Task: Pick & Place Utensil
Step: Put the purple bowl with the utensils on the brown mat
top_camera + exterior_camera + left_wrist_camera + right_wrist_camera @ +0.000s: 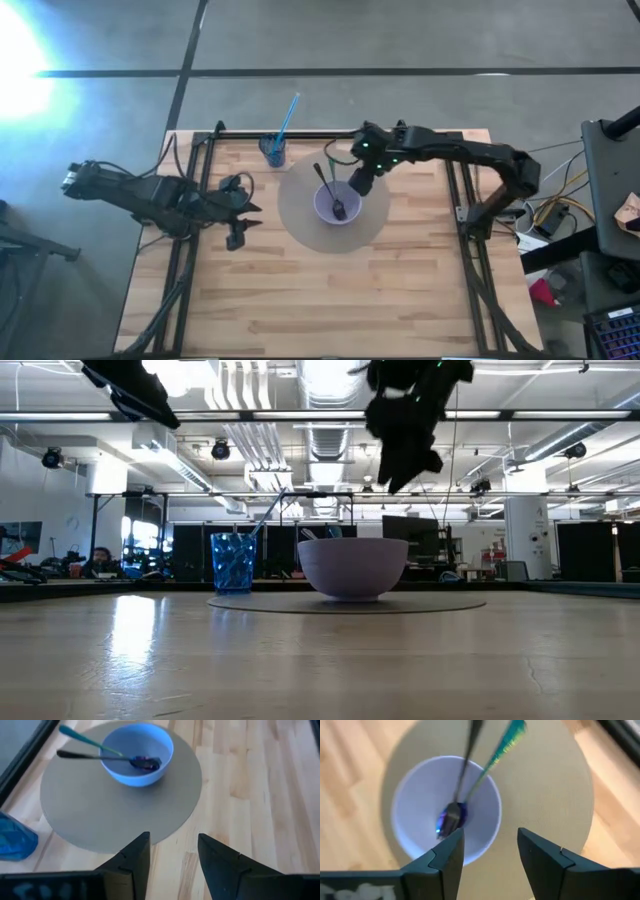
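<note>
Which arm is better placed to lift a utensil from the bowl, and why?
Right, probably. Its gripper hangs open just beside the bowl holding the utensils; the left gripper waits off the mat.

A lavender bowl [338, 206] sits on a round grey mat [300, 215] over the pale striped wood table [330, 300]. In the bowl lie a black spoon [328, 189] and a teal-handled utensil [496, 751]. The faceted cup [273, 151] and its straw [287, 117] are blue.

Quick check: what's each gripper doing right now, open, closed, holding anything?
Left gripper: open, empty, parked left of the mat.
Right gripper: open, empty, above the bowl holding two utensils.
</note>
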